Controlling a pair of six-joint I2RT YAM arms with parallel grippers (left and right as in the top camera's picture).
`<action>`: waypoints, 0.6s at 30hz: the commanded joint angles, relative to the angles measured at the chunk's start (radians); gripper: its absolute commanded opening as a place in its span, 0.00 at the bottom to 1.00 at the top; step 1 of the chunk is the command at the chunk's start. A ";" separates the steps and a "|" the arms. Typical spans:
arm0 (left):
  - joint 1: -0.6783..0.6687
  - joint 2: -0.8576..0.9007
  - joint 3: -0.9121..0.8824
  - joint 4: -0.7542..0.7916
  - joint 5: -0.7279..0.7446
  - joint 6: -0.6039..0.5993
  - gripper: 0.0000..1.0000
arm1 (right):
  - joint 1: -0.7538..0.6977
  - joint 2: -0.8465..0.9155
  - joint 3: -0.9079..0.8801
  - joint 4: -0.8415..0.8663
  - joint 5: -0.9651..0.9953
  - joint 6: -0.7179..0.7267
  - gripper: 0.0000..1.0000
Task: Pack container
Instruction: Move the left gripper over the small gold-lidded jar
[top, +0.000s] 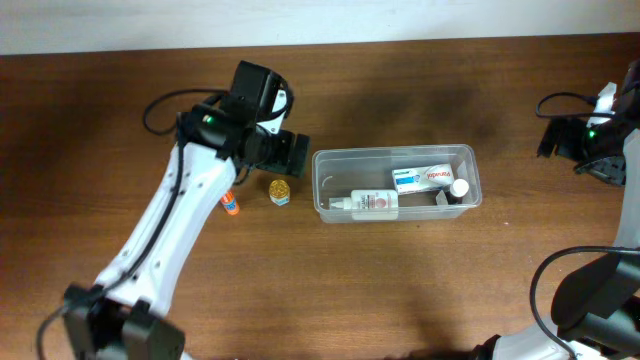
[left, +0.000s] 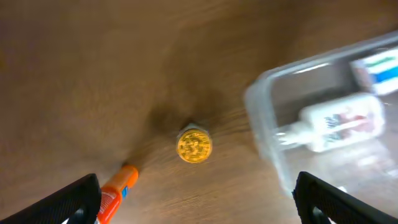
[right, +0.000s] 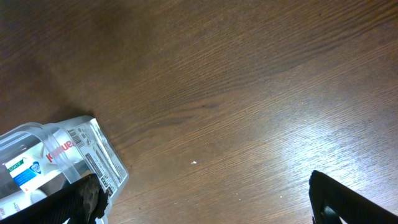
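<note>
Clutter outside the container (top: 380, 153) comes to two things: one gold-topped jar (top: 280, 189) and one orange stick (top: 231, 205). Both lie on the bench (top: 400, 290) left of the container, the jar near its left end wall and the stick further left, beside my left arm.

My left pincer (top: 288, 158) hangs just behind the jar, jaws wide and empty. From its wrist view the jar sits between my two fingers, the stick is close to the left finger (left: 78, 199), and the container's corner is near the right one. That left wall is the nearest thing beside the jar.

The container lies mid-bench, long side across, open on top. Inside I count one white box (top: 425, 179) along the far wall, one white bottle (top: 368, 203) on its side at the near wall, and one small capped bottle (top: 458, 188) at the right end.

My right pincer (top: 552, 140) is well off to the right of the container, above the bench, jaws wide and holding nothing.
</note>
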 joint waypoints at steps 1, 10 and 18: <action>0.021 0.056 0.023 -0.003 -0.033 -0.071 0.99 | -0.006 0.000 -0.005 -0.001 -0.003 0.012 0.98; 0.022 0.156 0.023 0.003 0.032 -0.075 0.99 | -0.006 0.000 -0.005 -0.001 -0.003 0.012 0.98; 0.022 0.254 0.021 -0.037 0.032 -0.079 0.99 | -0.006 0.000 -0.005 -0.001 -0.003 0.012 0.98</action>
